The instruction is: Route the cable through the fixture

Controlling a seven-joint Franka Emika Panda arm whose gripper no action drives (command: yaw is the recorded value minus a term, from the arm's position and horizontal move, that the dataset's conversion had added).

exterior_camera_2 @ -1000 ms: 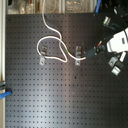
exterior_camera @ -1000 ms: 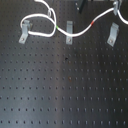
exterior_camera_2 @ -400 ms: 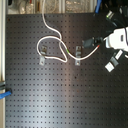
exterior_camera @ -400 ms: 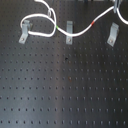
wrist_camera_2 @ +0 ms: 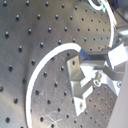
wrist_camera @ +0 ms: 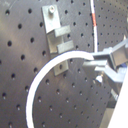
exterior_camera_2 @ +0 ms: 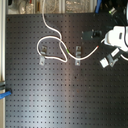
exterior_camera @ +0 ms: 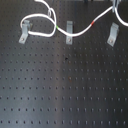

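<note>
The white cable (exterior_camera_2: pixel 52 41) comes down from the far edge, loops by the left clip (exterior_camera_2: pixel 42 55) and runs past the middle clip (exterior_camera_2: pixel 77 56). Its green band (exterior_camera: pixel 59 26) lies just before the middle clip (exterior_camera: pixel 70 32) and its red band (exterior_camera: pixel 94 23) just after it. The right fixture (exterior_camera: pixel 113 35) stands free of the cable. My gripper (exterior_camera_2: pixel 107 42) sits by that fixture, shut on the cable's far stretch. In both wrist views the cable (wrist_camera: pixel 47 75) (wrist_camera_2: pixel 47 62) arcs into the gripper (wrist_camera: pixel 97 67) (wrist_camera_2: pixel 97 67), beside a fixture (wrist_camera: pixel 52 30) (wrist_camera_2: pixel 80 80).
All of this stands on a black perforated board (exterior_camera_2: pixel 60 95). A black block (exterior_camera_2: pixel 92 35) is fixed near the gripper. A pale rail (exterior_camera_2: pixel 3 60) runs along the second exterior view's left, with a blue clamp (exterior_camera_2: pixel 2 92) on it.
The gripper has shifted a little near the right fixture, and the cable's held stretch beyond the red band has moved with it. The loop and the clips stay put.
</note>
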